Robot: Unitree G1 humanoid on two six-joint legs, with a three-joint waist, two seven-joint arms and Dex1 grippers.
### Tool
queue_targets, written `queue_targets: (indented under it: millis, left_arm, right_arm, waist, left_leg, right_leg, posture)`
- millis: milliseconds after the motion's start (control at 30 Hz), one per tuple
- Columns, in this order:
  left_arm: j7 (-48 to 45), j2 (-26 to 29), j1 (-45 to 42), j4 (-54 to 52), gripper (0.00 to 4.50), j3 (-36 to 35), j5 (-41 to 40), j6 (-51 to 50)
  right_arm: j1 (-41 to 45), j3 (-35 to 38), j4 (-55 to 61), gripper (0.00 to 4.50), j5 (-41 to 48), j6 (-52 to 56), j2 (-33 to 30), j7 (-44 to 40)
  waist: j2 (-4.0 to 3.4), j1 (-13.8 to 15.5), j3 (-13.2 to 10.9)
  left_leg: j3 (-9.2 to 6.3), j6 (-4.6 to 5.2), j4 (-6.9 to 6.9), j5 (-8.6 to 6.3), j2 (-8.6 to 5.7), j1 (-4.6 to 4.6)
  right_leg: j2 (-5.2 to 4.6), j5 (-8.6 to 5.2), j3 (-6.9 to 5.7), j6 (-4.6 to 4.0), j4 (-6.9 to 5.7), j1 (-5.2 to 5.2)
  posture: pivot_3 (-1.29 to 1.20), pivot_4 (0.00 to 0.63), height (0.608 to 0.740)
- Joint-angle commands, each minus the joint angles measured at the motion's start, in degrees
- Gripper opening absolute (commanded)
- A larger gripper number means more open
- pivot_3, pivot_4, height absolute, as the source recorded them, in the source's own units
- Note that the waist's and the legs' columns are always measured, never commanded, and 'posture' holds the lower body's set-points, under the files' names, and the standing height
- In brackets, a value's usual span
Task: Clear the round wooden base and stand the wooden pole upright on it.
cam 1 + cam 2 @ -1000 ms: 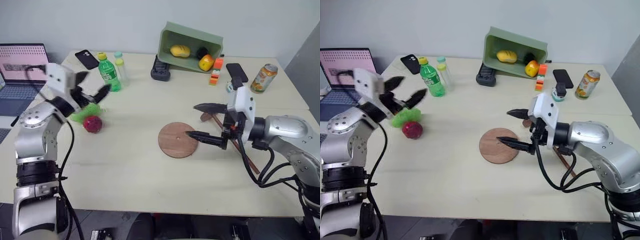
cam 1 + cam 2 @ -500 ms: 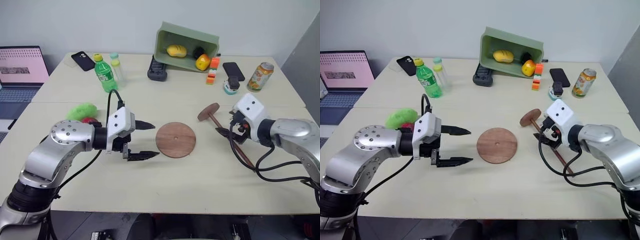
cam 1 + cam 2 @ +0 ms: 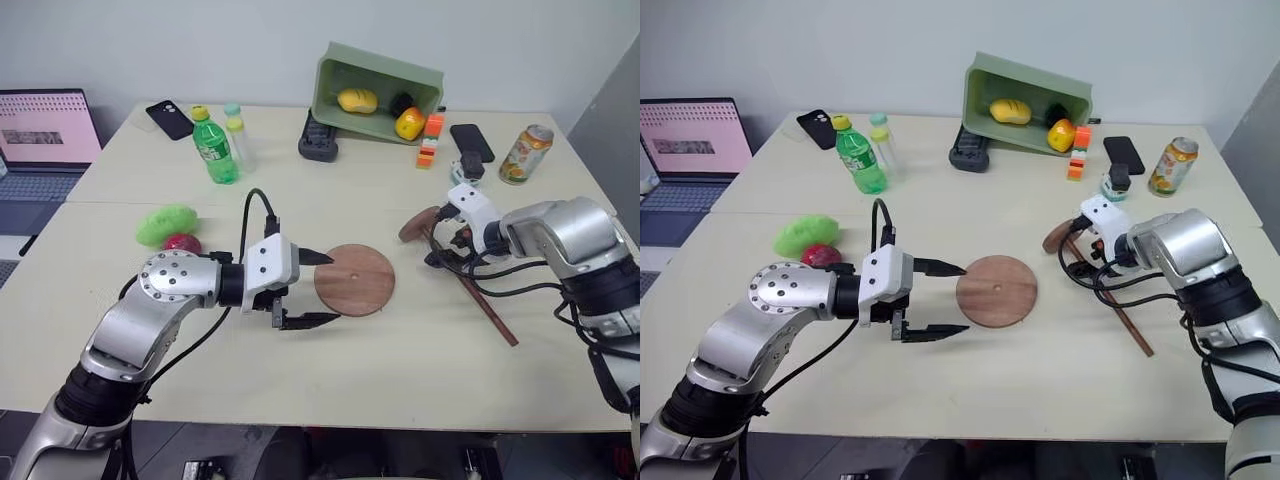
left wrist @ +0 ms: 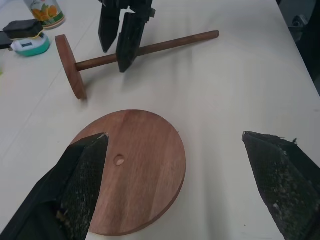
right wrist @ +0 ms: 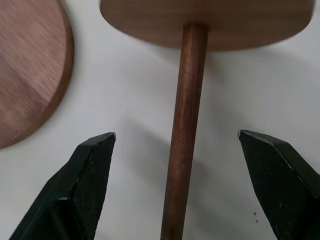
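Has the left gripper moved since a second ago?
Yes. The left gripper has come down from near the green bottle to the edge of the round wooden base, open.

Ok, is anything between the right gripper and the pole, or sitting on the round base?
Nothing visible. The right gripper is open with the pole lying on the table between its fingers, no object between them. The base has a bare top.
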State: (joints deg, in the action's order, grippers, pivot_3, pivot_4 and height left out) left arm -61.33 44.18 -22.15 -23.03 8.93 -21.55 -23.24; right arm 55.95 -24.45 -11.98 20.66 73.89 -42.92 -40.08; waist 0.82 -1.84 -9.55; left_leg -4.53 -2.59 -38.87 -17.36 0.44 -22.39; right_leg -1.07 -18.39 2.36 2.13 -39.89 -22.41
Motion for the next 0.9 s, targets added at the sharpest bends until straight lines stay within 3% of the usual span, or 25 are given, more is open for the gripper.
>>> queue_targets:
  millis: [33,100,300,600,767,900]
  left_arm:
    - [0.7,-0.3,0.7,-2.0,4.48,-0.1,1.2,2.0]
    - [0.9,-0.5,1.3,-2.4,4.50,0.0,1.6,2.3]
    - [1.7,-1.4,2.1,-3.1,4.50,0.4,2.5,2.7]
    - [1.3,-2.2,1.8,-2.7,4.50,1.1,3.2,3.6]
    - [0.7,-2.3,0.9,-1.7,4.50,1.0,3.1,3.8]
    - [-0.6,-1.6,0.4,-0.4,4.50,-1.8,0.9,2.4]
  right_arm:
    - [3.8,-2.9,-4.8,3.93,-2.2,-1.3,0.1,-5.1]
    - [5.5,-4.5,-7.4,3.72,-2.7,-1.3,0.7,-8.0]
    - [8.3,-6.2,-12.8,2.34,-4.9,-2.2,2.1,-12.0]
    - [8.7,-3.1,-15.3,0.29,-5.6,0.8,3.9,-12.2]
    - [8.8,-0.3,-14.8,0.25,-5.5,3.1,4.2,-11.3]
    - [9.3,7.9,-3.6,0.25,-2.8,7.3,2.3,-9.3]
  waist:
    - [0.00,0.0,0.0]
    - [0.00,0.0,0.0]
    - [-0.02,0.0,0.0]
    - [-0.02,0.0,0.0]
    - [-0.02,0.0,0.0]
    - [-0.04,0.0,0.0]
  left_leg:
    - [-0.02,0.00,0.00,0.00,0.00,-0.01]
    - [-0.05,0.00,0.00,0.00,0.01,-0.01]
    - [-0.02,0.00,0.00,0.00,0.02,-0.02]
    - [0.00,-0.01,-0.01,0.00,0.02,-0.10]
    - [0.01,-0.01,-0.01,0.01,0.02,-0.18]
    - [0.03,-0.02,-0.07,0.01,0.00,-0.45]
  right_leg:
    - [0.00,0.00,-0.02,0.00,0.00,0.00]
    - [0.00,0.00,-0.04,0.00,0.00,-0.01]
    - [-0.02,0.00,-0.01,0.00,-0.04,-0.07]
    - [-0.07,0.00,0.01,0.00,-0.07,-0.18]
    - [-0.07,0.00,0.01,0.00,-0.09,-0.25]
    - [-0.06,0.01,0.02,0.00,-0.20,-0.57]
  posture:
    - [0.00,0.150,0.740]
    - [0.00,0.150,0.740]
    - [0.00,0.150,0.740]
    - [0.00,0.150,0.740]
    - [0.00,0.150,0.740]
    - [0.00,0.150,0.740]
